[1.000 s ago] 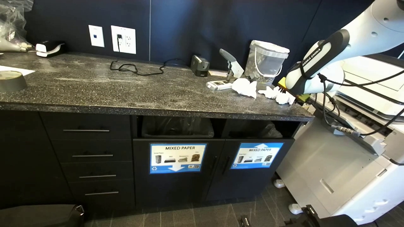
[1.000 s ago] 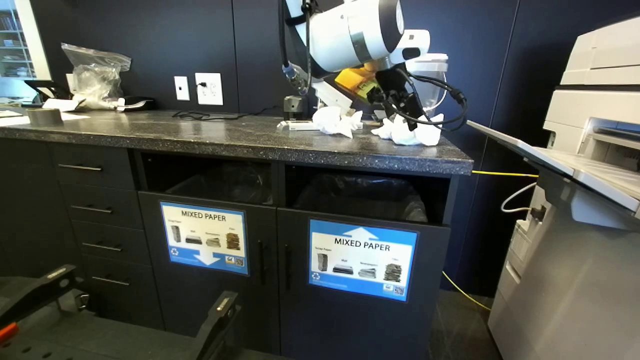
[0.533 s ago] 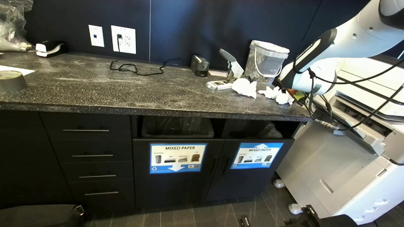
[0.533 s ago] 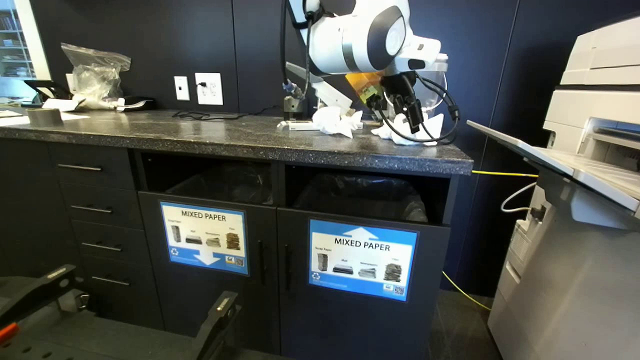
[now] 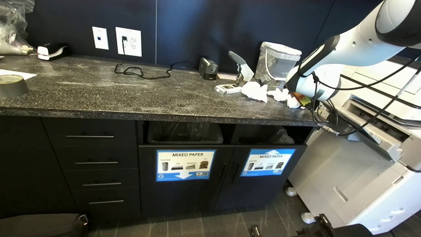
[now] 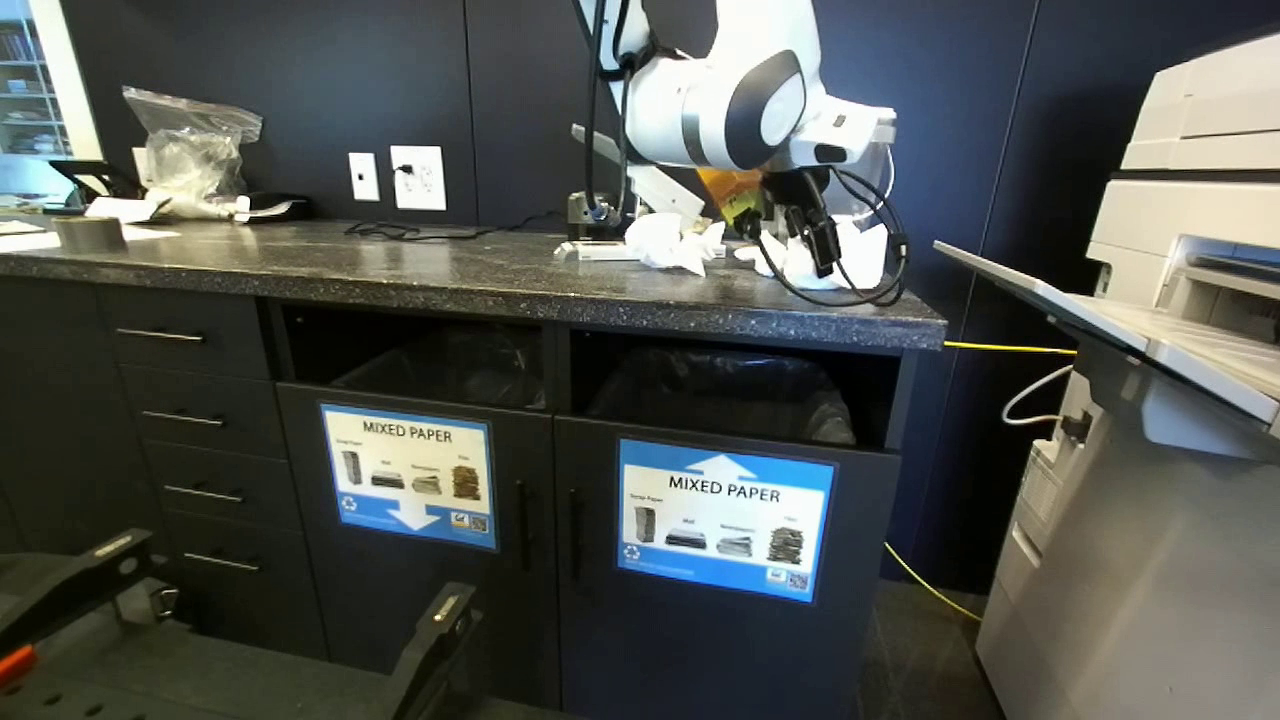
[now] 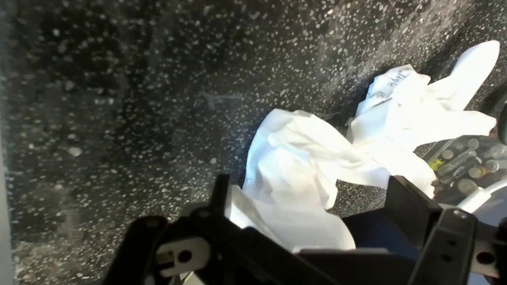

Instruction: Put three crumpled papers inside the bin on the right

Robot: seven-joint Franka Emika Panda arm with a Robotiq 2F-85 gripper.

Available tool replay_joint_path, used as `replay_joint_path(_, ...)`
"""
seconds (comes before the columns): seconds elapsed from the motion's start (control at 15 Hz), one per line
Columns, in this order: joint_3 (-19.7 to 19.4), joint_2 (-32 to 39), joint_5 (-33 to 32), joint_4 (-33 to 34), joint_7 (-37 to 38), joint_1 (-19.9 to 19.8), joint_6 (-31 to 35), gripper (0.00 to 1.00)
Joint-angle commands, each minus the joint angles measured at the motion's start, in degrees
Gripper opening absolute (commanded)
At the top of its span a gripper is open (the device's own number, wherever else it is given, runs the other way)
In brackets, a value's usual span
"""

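Three white crumpled papers lie on the dark speckled counter. A lone wad (image 5: 255, 91) sits on the left and also shows in an exterior view (image 6: 665, 242). A middle wad (image 5: 279, 94) touches a right wad (image 5: 293, 102) near the counter's right end. My gripper (image 6: 825, 250) is low over these two. In the wrist view my gripper (image 7: 311, 188) is open, with the nearer wad (image 7: 293, 170) between its fingers and the farther wad (image 7: 408, 114) beyond. The bin (image 6: 720, 640) is the right cabinet front with a blue sign, its slot under the counter; it shows in both exterior views (image 5: 250, 194).
A translucent tub (image 5: 278, 62) stands behind the papers. A stapler (image 5: 241, 67), a small white-framed device (image 5: 228, 89) and a pencil sharpener (image 5: 208, 69) are left of it. A like bin (image 6: 420, 590) adjoins on the left. A printer (image 6: 1120, 520) stands at the right.
My arm has come down and, in an exterior view, leftward, so the gripper is lower at the right wads. Those two wads have shifted slightly left. The lone wad has not moved.
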Motion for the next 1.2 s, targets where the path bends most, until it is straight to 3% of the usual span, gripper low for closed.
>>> replay_joint_path(0.0, -0.5, 3.8, 2.5, 5.4, -2.5, 0.0, -0.2, 1.00)
replay_joint_path(0.07, -1.6, 4.0, 2.6, 4.8, -2.4, 1.4, 0.7, 1.00)
replay_joint_path(0.13, -0.8, 5.3, 2.7, 7.4, -3.2, -0.5, -1.0, 1.00)
replay_joint_path(0.2, -1.7, 5.2, 2.6, 6.7, -2.9, 0.6, -0.3, 0.97)
replay_joint_path(0.27, -3.5, 5.6, 2.4, 5.9, -1.9, 3.1, 0.8, 0.74)
replay_joint_path(0.4, -3.0, 6.6, 2.3, 8.1, -3.2, 1.0, -1.0, 0.70)
replay_joint_path(0.47, -5.1, 6.9, 2.2, 7.0, -1.9, 4.1, 0.3, 0.63)
replay_joint_path(0.6, -4.1, 7.8, 2.2, 9.4, -3.5, 1.3, -1.7, 0.46)
replay_joint_path(0.67, -7.0, 7.8, 1.9, 7.1, -1.8, 5.5, 0.3, 0.39)
replay_joint_path(0.8, -5.6, 8.5, 2.0, 9.7, -3.6, 2.4, -1.8, 0.24)
replay_joint_path(0.87, -7.9, 8.7, 1.8, 8.2, -2.2, 5.7, -0.4, 0.17)
replay_joint_path(0.93, -8.6, 8.5, 1.6, 7.6, -2.2, 6.5, -0.1, 0.08)
replay_joint_path(1.0, -7.1, 9.0, 1.6, 9.8, -3.8, 3.9, -1.8, 0.06)
replay_joint_path(1.13, -9.2, 8.5, -0.1, 7.1, -5.0, 7.7, -0.3, 0.04)
